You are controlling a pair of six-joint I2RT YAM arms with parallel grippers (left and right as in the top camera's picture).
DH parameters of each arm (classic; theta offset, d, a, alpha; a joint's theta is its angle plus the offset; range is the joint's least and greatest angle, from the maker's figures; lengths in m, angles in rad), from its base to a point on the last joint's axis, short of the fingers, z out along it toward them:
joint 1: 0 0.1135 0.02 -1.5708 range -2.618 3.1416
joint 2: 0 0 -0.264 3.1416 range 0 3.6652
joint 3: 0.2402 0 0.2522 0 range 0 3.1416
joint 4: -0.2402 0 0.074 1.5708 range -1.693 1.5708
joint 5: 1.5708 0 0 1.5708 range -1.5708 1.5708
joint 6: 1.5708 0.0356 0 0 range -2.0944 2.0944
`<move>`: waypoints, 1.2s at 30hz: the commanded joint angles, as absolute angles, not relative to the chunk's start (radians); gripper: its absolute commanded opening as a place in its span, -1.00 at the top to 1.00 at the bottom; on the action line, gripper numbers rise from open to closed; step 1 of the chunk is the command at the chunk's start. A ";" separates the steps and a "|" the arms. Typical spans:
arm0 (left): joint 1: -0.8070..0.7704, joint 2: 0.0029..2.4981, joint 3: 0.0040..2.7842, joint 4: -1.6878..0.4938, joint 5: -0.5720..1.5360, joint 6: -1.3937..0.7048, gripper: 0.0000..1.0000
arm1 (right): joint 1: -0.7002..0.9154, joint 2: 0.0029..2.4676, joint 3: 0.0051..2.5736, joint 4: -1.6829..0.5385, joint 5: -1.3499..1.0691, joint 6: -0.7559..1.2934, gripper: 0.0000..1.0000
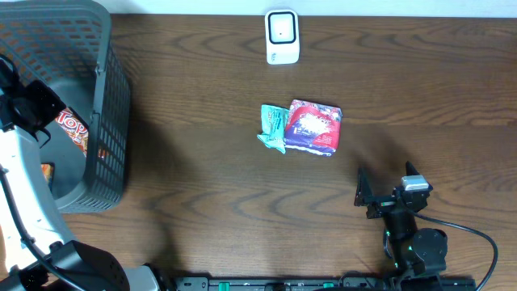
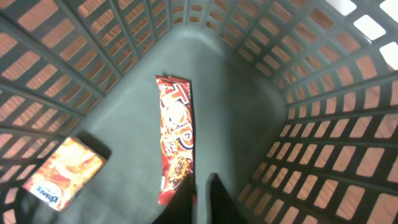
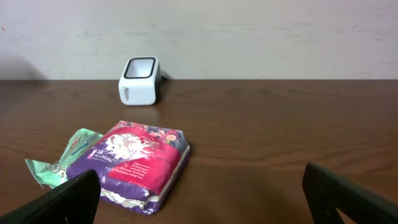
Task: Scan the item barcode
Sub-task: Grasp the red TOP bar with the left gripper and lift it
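Left gripper (image 2: pixel 200 200), fingers drawn almost together with only a thin slit between them, hangs inside the grey mesh basket (image 1: pixel 113 89) at the upper left of the overhead view. It is well above a red "TOP" snack bar (image 2: pixel 175 137) that lies flat on the basket floor. The tips do not nip the wrapper. An orange packet (image 2: pixel 62 171) lies in the lower left of the left wrist view, apart from the bar.

At the lower right of the overhead view the right gripper (image 3: pixel 200 175) is spread wide and holds nothing.

Progress, as a judgement: the two goods in the basket look dealt with. A purple-and-red packet (image 1: pixel 315 127) and a green packet (image 1: pixel 273 127) wait untouched on the wooden table (image 1: pixel 202 186), so roughly half the work appears left.

The two packets touch at the centre of the overhead view. They lie between the white barcode scanner (image 1: pixel 282 36) at the top centre and the right gripper, nearer the gripper's reach than the left one's. In the right wrist view they sit ahead and to the left, with the scanner beyond them.
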State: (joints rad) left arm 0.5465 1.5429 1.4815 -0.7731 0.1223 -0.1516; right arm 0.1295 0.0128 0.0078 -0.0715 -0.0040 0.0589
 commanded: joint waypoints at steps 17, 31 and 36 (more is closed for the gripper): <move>0.549 1.864 1.477 -0.771 0.112 -0.143 -0.97 | 0.131 0.009 0.005 -0.075 -0.006 0.054 -0.99; 0.549 2.082 1.477 -0.738 0.111 -0.142 -1.00 | 0.131 0.009 0.005 -0.075 -0.006 0.054 -0.99; 0.549 2.099 1.477 -0.739 0.112 -0.142 -0.01 | 0.131 0.009 0.005 -0.075 -0.006 0.054 -0.98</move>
State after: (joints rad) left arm 0.5465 2.0438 1.4837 -0.7319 0.0948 -0.1474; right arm 0.1291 0.0128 0.0078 -0.0715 -0.0040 0.0589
